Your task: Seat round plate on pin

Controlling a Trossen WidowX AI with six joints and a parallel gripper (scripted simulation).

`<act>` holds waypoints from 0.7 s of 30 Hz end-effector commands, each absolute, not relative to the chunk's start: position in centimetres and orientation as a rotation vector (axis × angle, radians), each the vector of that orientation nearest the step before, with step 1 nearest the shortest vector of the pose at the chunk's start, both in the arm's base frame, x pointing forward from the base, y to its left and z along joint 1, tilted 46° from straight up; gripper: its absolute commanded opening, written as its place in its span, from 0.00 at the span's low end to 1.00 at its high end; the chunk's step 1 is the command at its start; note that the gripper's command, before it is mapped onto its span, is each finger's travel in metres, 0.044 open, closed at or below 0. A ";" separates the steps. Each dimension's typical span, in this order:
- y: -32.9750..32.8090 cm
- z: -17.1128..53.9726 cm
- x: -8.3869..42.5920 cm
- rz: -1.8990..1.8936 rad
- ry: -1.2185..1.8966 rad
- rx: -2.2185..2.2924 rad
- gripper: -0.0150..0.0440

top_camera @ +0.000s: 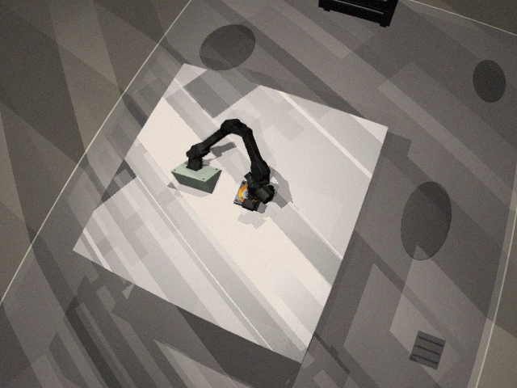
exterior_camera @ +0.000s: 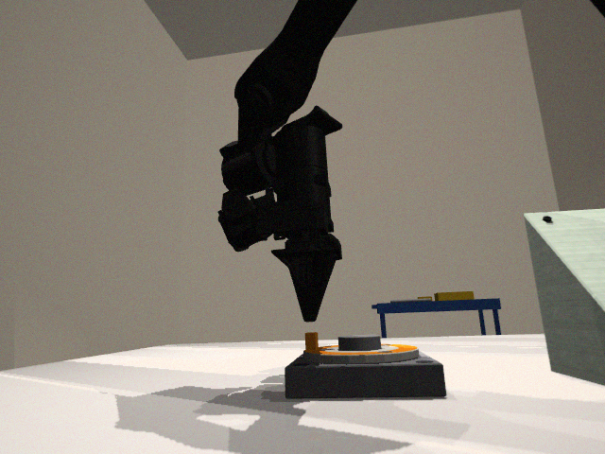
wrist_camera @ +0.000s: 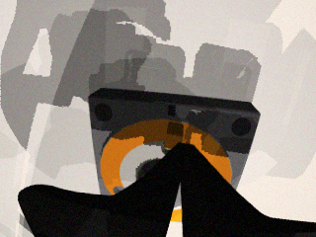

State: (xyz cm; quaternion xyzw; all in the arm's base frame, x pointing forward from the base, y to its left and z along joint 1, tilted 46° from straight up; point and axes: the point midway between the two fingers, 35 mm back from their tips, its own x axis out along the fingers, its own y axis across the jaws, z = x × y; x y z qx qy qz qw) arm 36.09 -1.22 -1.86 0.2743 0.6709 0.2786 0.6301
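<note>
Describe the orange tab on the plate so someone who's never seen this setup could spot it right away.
Find the dark square base on the pale table, under the black arm. A flat round plate with an orange ring lies on it around a grey post. The orange tab is the short upright stub at the plate's left edge, just below the shut hand; nothing else orange stands up.

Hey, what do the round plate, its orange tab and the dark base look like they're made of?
Round plate: flat matte, pale grey with an orange ring; probably plastic or painted metal. Orange tab: solid, uniformly coloured, likely plastic. Base: dull dark grey block with no shine, possibly anodised metal or plastic.
</note>
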 end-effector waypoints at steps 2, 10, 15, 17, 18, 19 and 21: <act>-3.4 0.3 36.2 0.633 1.522 0.617 0.25; -3.1 -0.3 36.1 0.629 1.528 0.633 0.25; -3.1 -0.3 36.1 0.629 1.528 0.633 0.25; -3.1 -0.3 36.1 0.629 1.528 0.633 0.25; -3.1 -0.3 36.1 0.629 1.528 0.633 0.25; -3.1 -0.3 36.1 0.629 1.528 0.633 0.25; -3.1 -0.3 36.1 0.629 1.528 0.633 0.25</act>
